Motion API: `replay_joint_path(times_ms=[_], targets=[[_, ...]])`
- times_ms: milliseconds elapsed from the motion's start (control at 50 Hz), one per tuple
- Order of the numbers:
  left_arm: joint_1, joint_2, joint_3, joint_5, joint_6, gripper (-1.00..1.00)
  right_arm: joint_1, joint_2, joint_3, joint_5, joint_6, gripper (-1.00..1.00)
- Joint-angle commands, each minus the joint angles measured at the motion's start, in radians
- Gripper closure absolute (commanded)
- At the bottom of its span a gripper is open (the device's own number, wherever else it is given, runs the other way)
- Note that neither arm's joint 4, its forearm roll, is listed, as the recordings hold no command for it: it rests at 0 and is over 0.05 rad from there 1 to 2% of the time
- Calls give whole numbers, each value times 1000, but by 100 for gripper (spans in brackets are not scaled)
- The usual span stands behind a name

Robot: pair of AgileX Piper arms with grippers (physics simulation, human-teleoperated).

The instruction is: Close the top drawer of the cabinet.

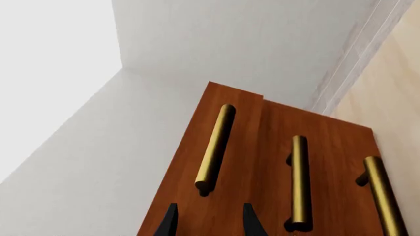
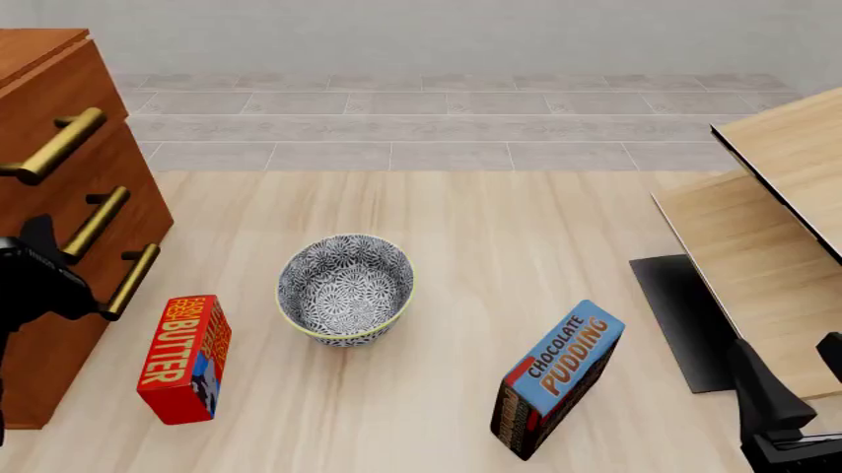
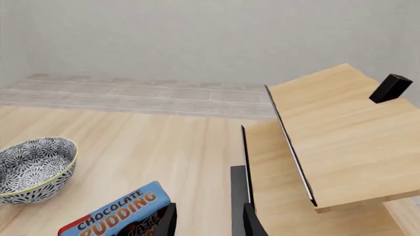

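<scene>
The desk [image 2: 448, 207] is pale wood grain, and behind it runs a band of grey tile below a light grey wall [image 2: 435, 34]. The cabinet [image 2: 53, 227] stands at the desk's left edge, only partly in the front view, its drawer fronts angled toward the bowl [image 2: 345, 288]. The top drawer [image 2: 46, 108] juts out beyond the two drawer fronts under it, its brass handle [image 2: 55, 146] highest of the three. Far right of the cabinet, pale wood panels [image 2: 776, 227] lean over a black base.

The bowl, patterned blue and white, sits right of the cabinet near the middle of the desk. A red butter box [image 2: 184, 359] stands just beside the cabinet's lower corner; a blue pudding box [image 2: 558, 379] stands well right of the bowl.

The left wrist view alone shows the cabinet front close up, with two of the three handles in full and the top drawer's step. There the left fingers [image 1: 208, 221] are parted and empty, near the top handle. The right wrist view shows more of the panels' upper faces; its fingers [image 3: 208, 221] are parted, holding nothing.
</scene>
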Motion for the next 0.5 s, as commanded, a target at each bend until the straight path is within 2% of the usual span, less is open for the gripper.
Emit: replay_joint_path(times_ms=[20,500], targets=[[50,-4,7,-6,-1,-100,8,0,0,1,-3,-100],[72,-1,10,-6,7,-100,17,0,0,3,-12,-100]])
